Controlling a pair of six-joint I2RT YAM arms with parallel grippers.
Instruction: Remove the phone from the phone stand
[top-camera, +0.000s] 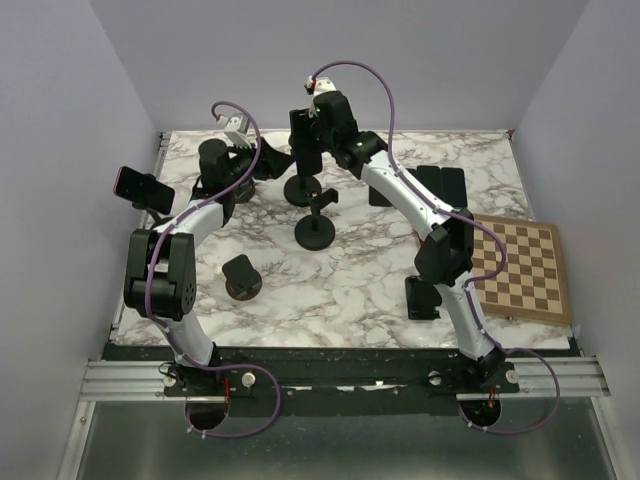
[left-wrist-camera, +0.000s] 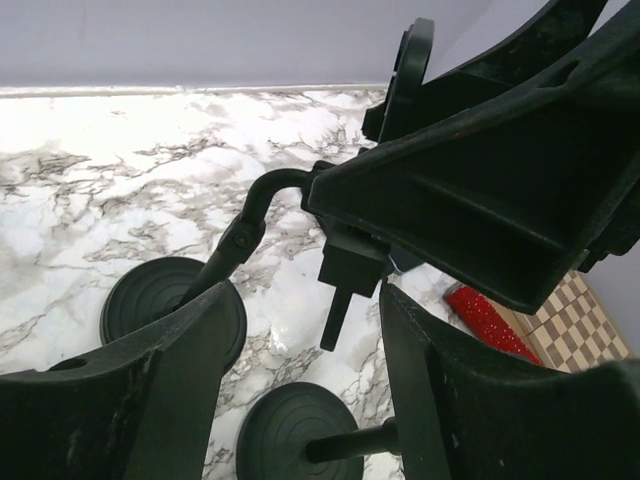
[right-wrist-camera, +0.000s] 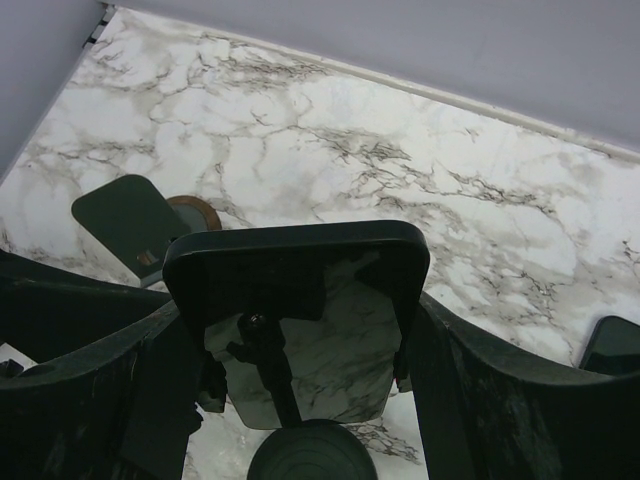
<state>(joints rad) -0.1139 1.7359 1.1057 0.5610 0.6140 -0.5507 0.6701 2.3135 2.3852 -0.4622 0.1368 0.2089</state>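
Overhead view of a marble table (top-camera: 350, 290) with two robot arms reaching toward its far centre. The phone (right-wrist-camera: 300, 290), a dark glossy slab, stands roughly upright there, directly above the round base of the phone stand (top-camera: 303, 188). Its long axis runs up and down, top edge uppermost. The right gripper (top-camera: 305, 128) reaches the phone from the near right, more level than downward. Its two fingers press against the phone's left and right side edges, across the short width, so it appears clamped on the phone. The left gripper (left-wrist-camera: 300, 340) is held high, just to the left of the stand, with its jaws apart and nothing between them. The stand's curved neck (left-wrist-camera: 262, 195) rises just beyond its fingertips. Whether the phone's back has come free of the stand's cradle cannot be told. The phone lies straight above the stand, and the right arm is the one on it. Freeing it therefore looks like a lift along that upright axis, with the left gripper placed to steady the neck. A second, empty stand (top-camera: 315, 232) stands just nearer.
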